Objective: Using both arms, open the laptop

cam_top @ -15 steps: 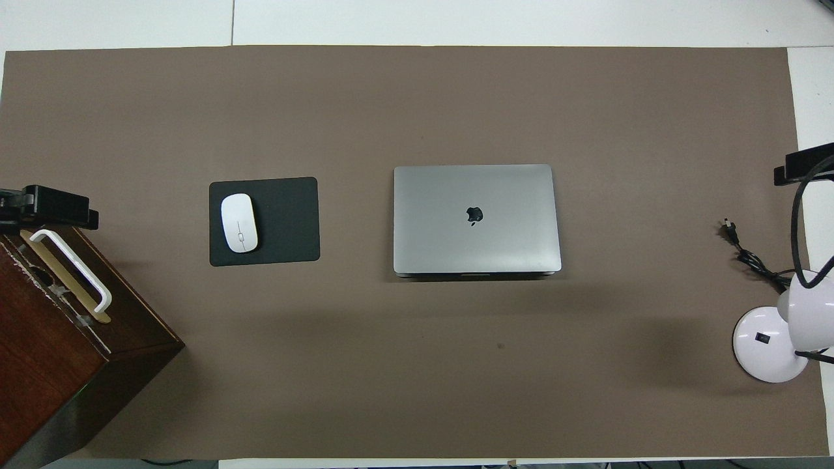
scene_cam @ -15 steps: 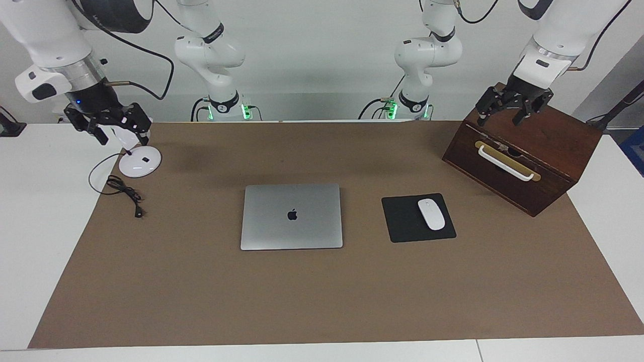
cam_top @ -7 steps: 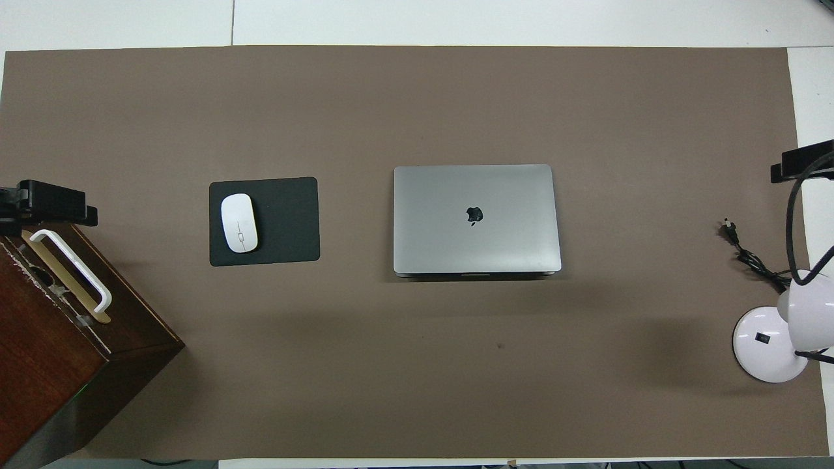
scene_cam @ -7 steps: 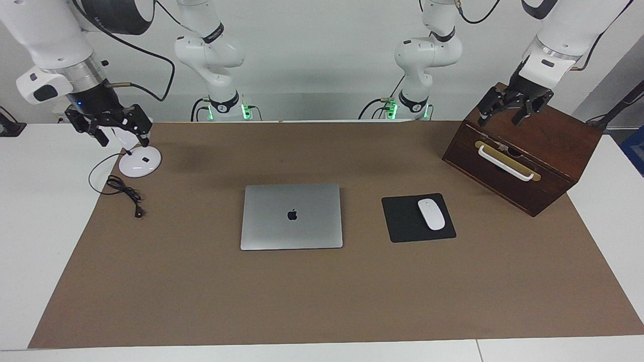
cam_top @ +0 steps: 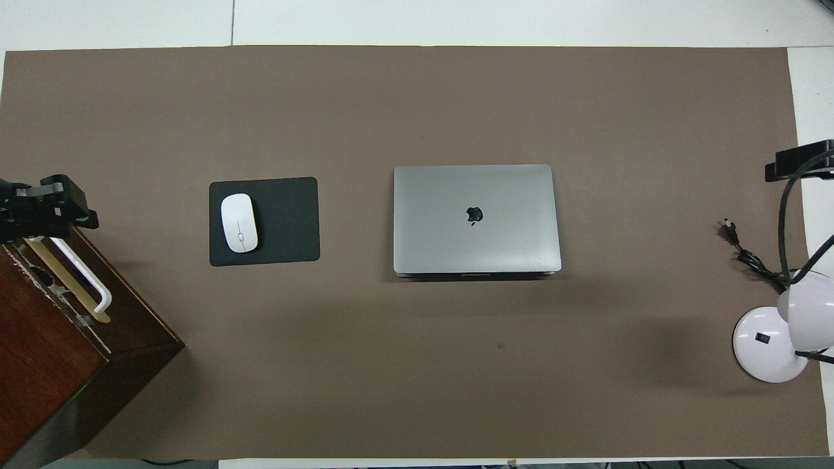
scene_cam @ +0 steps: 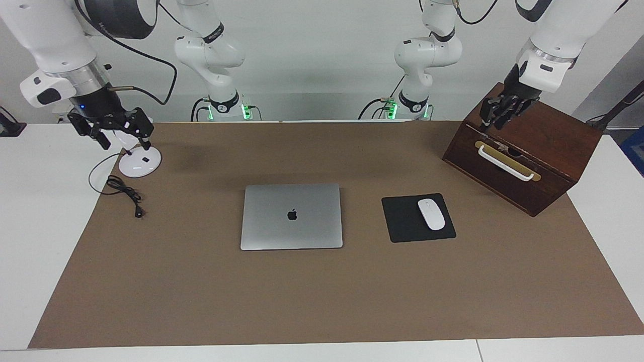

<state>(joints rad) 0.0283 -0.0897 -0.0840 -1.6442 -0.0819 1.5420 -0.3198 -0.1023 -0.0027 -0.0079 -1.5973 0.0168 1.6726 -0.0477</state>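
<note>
The laptop [scene_cam: 291, 216] lies closed in the middle of the brown surface [scene_cam: 322, 301], beside the mouse pad [scene_cam: 418, 217]. The left hand [scene_cam: 495, 118] is in the air over the wooden box [scene_cam: 543, 146], its fingers about half closed on nothing. The right hand [scene_cam: 115, 131] is over the lamp base [scene_cam: 140, 162], fingers apart

In the overhead view the wooden box [cam_top: 58, 352] runs off the picture's edge, the white desk lamp [cam_top: 778, 332] is cropped, and the right pincer [cam_top: 798, 163] shows only a tip.
</note>
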